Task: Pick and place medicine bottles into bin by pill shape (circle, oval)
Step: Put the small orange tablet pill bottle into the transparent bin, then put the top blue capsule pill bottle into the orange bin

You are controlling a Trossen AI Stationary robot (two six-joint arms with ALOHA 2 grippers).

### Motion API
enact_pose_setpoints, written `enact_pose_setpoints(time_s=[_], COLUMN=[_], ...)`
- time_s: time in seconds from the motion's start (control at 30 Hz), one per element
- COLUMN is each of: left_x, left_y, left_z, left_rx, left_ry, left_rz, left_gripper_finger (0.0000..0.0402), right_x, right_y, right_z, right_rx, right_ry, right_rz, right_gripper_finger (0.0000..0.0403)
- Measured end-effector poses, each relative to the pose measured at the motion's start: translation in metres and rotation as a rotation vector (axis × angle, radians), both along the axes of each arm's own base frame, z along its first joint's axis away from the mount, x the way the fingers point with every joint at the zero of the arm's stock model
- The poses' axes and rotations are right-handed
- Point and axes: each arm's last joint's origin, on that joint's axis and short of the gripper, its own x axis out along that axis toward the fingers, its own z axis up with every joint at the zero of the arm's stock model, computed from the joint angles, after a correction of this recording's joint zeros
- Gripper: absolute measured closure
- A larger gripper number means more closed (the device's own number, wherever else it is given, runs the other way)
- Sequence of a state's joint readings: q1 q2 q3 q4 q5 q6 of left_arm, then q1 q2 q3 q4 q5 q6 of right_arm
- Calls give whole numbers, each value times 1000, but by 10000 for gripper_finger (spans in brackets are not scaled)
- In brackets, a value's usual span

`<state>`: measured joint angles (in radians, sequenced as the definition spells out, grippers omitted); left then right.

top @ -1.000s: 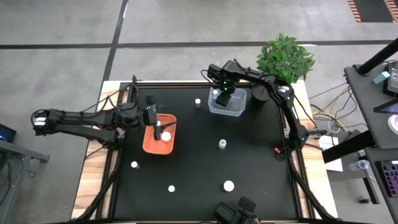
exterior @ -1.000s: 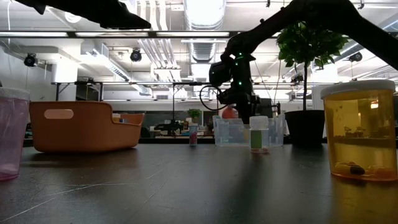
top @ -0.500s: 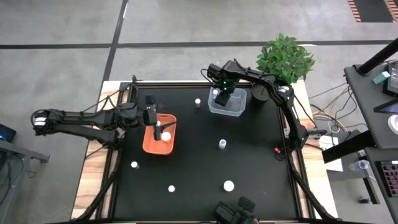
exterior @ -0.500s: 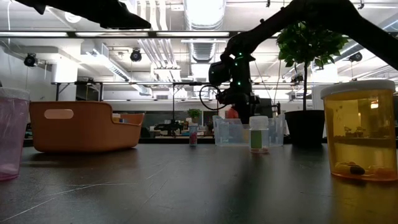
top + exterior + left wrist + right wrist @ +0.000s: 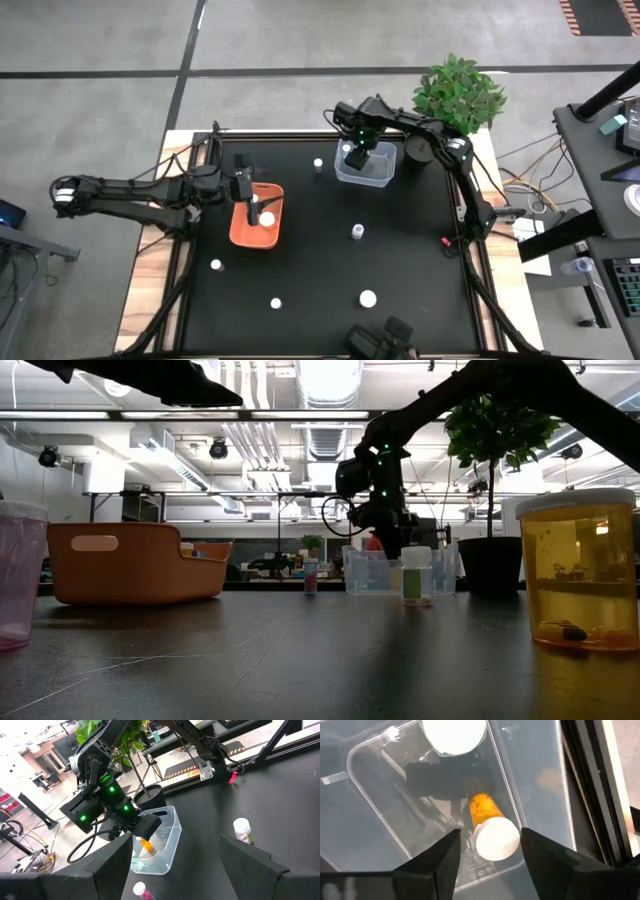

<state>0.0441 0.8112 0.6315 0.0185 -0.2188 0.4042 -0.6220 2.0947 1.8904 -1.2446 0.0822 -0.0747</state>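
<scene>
My right gripper (image 5: 358, 152) hangs open over the clear bin (image 5: 382, 172) at the table's far side. An orange bottle with a white cap (image 5: 487, 827) lies tilted in the bin below the gap between its fingers, and also shows in the left wrist view (image 5: 145, 845). A second white-capped bottle (image 5: 452, 735) stands in that bin. My left gripper (image 5: 252, 203) is open over the orange bin (image 5: 240, 232), where a white cap (image 5: 267, 217) shows. Loose bottles stand on the black table (image 5: 318, 163), (image 5: 357, 232), (image 5: 216, 265).
More bottles stand near the table's front (image 5: 276, 302), (image 5: 368, 298); in the low view a pinkish one (image 5: 15, 575) and an amber one (image 5: 580, 570) stand close. A potted plant (image 5: 458, 92) stands at the far right corner.
</scene>
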Motion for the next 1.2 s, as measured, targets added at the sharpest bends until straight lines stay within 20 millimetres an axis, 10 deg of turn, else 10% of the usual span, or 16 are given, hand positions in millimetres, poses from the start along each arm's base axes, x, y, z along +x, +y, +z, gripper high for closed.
enact_pose_setpoints(time_s=[0.3, 0.63, 1.2], left_x=[0, 0, 1], left_y=[0, 0, 0], left_z=[0, 1, 2], left_rx=[0, -6, -154], left_ry=[0, -8, -62], left_rz=[0, 1, 22], left_gripper_finger=[127, 127, 127], right_x=[-2, 10, -47], right_y=[25, 126, 268], right_z=[49, 96, 86], right_rx=[-58, -137, -338], right_ry=[-102, -333, -791], right_rz=[-37, 152, 487], right_gripper_finger=[206, 211, 213])
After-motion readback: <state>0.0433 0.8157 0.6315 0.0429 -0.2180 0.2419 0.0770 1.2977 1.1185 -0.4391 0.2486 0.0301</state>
